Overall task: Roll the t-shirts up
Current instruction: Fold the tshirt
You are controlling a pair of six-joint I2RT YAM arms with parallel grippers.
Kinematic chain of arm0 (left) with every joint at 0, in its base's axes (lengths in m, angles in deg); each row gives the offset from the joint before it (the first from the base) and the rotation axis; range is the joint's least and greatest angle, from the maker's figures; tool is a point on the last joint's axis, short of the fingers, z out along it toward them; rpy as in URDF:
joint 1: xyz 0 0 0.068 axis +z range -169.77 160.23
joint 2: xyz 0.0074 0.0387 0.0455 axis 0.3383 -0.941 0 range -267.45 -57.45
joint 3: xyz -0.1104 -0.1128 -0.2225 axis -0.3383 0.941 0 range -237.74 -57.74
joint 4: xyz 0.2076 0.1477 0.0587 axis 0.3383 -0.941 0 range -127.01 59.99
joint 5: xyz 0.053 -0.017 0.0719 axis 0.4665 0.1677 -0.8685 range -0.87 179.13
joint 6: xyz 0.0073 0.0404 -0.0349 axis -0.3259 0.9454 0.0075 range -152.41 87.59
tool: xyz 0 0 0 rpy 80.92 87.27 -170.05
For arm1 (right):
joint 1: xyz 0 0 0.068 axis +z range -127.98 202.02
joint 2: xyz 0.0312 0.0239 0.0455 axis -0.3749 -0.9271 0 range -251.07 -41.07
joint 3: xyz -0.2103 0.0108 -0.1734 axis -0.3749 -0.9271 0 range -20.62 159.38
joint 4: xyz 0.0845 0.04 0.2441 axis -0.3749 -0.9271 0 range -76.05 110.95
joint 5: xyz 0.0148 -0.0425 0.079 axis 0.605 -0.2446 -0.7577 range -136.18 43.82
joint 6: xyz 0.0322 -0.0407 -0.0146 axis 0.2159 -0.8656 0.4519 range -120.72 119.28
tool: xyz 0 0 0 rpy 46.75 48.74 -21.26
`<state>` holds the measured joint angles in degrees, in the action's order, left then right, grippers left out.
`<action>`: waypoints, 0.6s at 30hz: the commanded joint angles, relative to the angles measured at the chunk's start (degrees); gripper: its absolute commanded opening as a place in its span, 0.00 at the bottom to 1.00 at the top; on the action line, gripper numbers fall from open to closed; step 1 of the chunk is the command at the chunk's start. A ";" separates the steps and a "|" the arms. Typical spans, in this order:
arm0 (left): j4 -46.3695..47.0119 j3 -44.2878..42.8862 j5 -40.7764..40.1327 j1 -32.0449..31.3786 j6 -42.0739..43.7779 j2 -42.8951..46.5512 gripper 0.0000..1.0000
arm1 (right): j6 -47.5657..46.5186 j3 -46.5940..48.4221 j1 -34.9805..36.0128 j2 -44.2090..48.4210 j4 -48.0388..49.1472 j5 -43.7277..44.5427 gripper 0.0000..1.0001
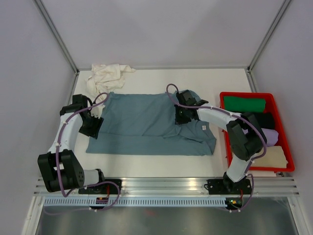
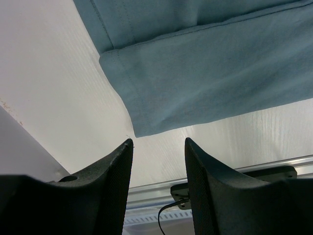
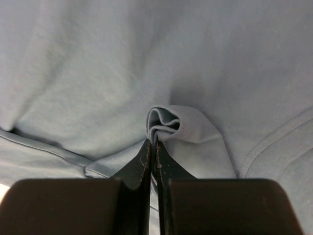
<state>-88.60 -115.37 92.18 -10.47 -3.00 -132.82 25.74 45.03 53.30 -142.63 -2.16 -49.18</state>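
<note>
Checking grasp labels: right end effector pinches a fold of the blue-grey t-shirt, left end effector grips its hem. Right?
No. The left wrist view shows the left end effector open, short of the blue-grey t-shirt, gripping nothing. The right end effector does pinch a fold.

**Fig.** Two t-shirts are lying on one table (image 1: pixel 161 164): one blue-grey t-shirt (image 1: pixel 142 122) and one cream-white t-shirt (image 1: pixel 105 76). One red crate (image 1: pixel 247 94) is standing at the right, and four folded cloth items are sitting in it: one green item (image 1: pixel 244 104), one black item (image 1: pixel 269 119), one lavender item (image 1: pixel 271 134) and one cream item (image 1: pixel 276 155). Two arms are reaching over the table, the left arm (image 1: pixel 66 134) and the right arm (image 1: pixel 215 115). Each is carrying one gripper, the left gripper (image 2: pixel 159 144) and the right gripper (image 3: pixel 152 143), and each gripper is showing two fingers.
</note>
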 commanded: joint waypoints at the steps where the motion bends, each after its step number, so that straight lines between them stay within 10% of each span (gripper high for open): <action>1: 0.32 -0.29 -0.41 0.19 -0.58 0.05 0.52 | -0.01 3.61 0.26 -0.75 1.05 -0.33 0.06; 12: 0.32 -0.38 -0.24 0.19 -0.84 0.14 0.53 | 0.09 9.66 0.53 -6.10 1.76 -3.15 0.44; 18: 0.32 -0.21 -0.76 0.10 -0.58 0.14 0.53 | -6.04 11.60 0.97 -4.27 0.88 -5.26 0.45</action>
<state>-88.60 -115.37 92.16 -10.47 -3.02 -132.85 24.45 53.35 53.48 -148.79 -1.96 -52.61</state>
